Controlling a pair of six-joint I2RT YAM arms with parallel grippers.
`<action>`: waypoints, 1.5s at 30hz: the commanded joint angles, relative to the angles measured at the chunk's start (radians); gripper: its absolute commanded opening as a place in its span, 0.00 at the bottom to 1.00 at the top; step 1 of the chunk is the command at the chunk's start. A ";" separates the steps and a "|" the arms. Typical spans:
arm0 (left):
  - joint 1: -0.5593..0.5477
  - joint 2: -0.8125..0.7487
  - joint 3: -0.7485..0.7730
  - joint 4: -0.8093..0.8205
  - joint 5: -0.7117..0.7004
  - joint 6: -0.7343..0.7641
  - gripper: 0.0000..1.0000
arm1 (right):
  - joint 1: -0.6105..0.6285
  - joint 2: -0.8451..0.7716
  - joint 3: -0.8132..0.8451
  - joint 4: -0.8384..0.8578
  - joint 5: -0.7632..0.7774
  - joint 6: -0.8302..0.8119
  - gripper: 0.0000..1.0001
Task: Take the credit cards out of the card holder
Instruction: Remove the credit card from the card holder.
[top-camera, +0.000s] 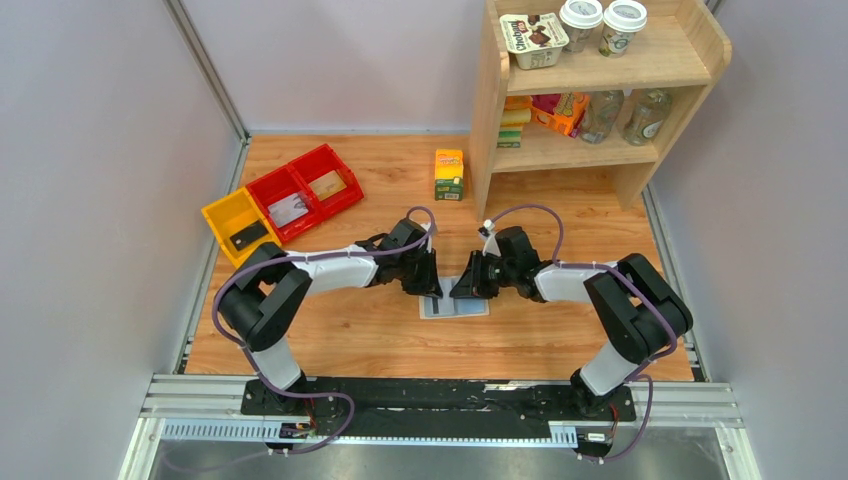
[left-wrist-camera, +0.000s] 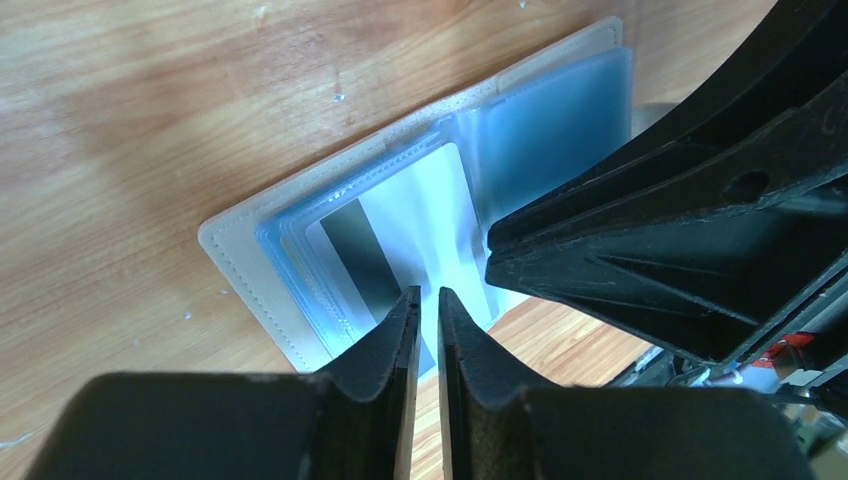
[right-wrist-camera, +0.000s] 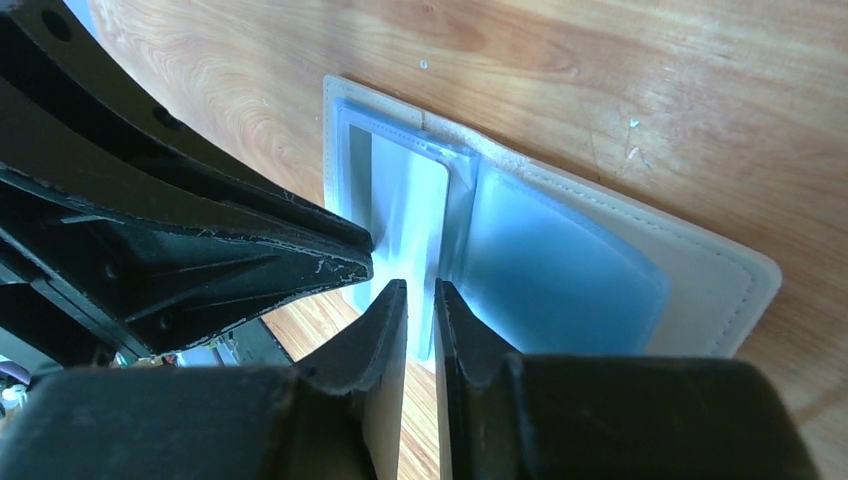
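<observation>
The card holder (top-camera: 455, 305) lies spread open on the wooden table, beige outside (left-wrist-camera: 240, 260) and light blue inside (right-wrist-camera: 560, 270). A whitish credit card with a dark stripe (left-wrist-camera: 400, 230) sits in its clear sleeves and also shows in the right wrist view (right-wrist-camera: 410, 210). My left gripper (top-camera: 428, 280) (left-wrist-camera: 428, 295) hovers over the holder's left half, jaws almost together with nothing between them. My right gripper (top-camera: 468, 283) (right-wrist-camera: 420, 288) faces it over the fold, jaws likewise nearly closed and empty. The two grippers' tips are close together above the holder.
Two red bins (top-camera: 310, 190) and a yellow bin (top-camera: 238, 225) with small items stand at the back left. A yellow-green juice box (top-camera: 449, 174) stands behind the grippers. A wooden shelf (top-camera: 600, 80) with cups and bottles is at the back right.
</observation>
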 joint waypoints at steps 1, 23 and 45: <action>-0.008 -0.073 -0.005 -0.051 -0.075 0.020 0.22 | -0.004 -0.014 -0.001 0.044 -0.010 -0.004 0.19; -0.008 -0.026 0.028 -0.078 -0.075 0.037 0.26 | -0.004 -0.008 0.008 0.048 -0.023 -0.017 0.20; -0.017 0.015 0.013 -0.114 -0.091 0.055 0.07 | -0.005 -0.022 0.019 -0.009 0.018 -0.049 0.20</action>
